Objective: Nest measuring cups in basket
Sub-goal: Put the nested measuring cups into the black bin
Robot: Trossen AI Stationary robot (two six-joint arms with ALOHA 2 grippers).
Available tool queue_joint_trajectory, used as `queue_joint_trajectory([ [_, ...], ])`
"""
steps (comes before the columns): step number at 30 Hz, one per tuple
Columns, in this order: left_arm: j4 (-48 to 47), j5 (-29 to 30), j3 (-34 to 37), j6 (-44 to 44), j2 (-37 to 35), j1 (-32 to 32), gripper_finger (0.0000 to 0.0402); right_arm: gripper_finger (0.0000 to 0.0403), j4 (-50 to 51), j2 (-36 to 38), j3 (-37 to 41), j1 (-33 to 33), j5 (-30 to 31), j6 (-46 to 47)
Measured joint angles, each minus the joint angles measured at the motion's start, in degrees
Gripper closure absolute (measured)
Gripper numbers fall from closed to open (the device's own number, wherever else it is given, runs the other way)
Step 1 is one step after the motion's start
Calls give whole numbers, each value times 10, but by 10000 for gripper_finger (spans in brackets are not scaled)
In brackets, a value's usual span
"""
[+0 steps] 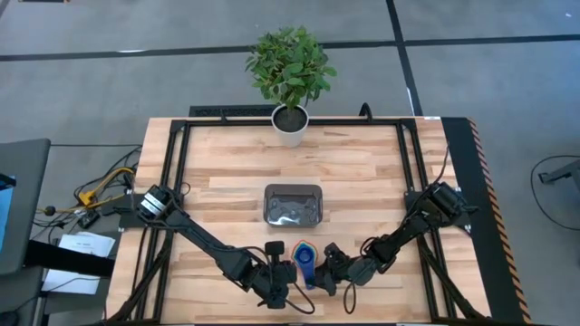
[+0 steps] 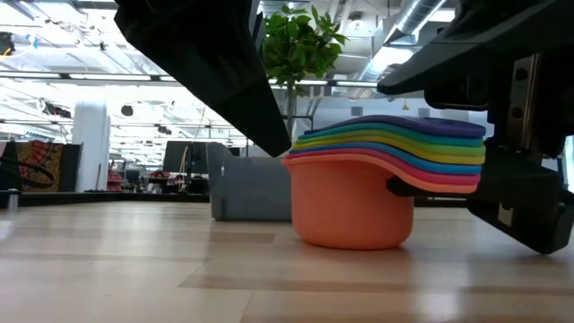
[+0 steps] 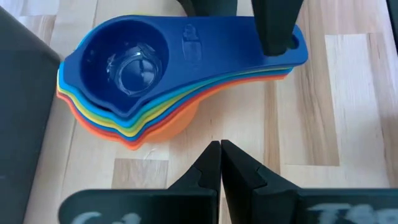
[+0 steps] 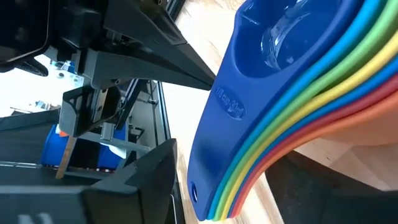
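Observation:
The measuring cups (image 1: 304,256) are nested in one stack, dark blue on top and orange at the bottom. The bottom bowl (image 2: 350,215) rests on the table near its near edge. The dark grey basket (image 1: 268,205) lies just beyond them toward the far edge and holds no cups. My left gripper (image 3: 221,163) is shut and hovers left of the stack, apart from it. My right gripper (image 4: 236,168) is open and comes level from the right. One finger stands above the stacked handles (image 4: 224,112) and one below. My right gripper has its lower finger (image 2: 401,187) right under the stacked handles, near their free end, and its upper finger (image 3: 277,28) above them with a gap. Whether the lower finger touches the handles, I cannot tell. The stack sits upright on the table.
A white pot with a green plant (image 1: 290,124) stands at the table's far edge. Black frame rails (image 1: 177,181) run along the left, right and far sides. Bare wood lies to the left and right of the basket (image 2: 242,193).

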State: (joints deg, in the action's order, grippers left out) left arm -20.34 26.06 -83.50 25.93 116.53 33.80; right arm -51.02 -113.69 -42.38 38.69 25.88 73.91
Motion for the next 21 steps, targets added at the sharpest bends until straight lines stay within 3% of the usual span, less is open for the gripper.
queue_joint_trajectory([
  [11, 0, 0, 0, -4, 0, 0, 401, 208, -2, 0, 0, -17, -37, -2],
  [21, 44, -14, 0, -22, 0, 0, 401, 167, -2, 0, 0, -20, -37, -16],
])
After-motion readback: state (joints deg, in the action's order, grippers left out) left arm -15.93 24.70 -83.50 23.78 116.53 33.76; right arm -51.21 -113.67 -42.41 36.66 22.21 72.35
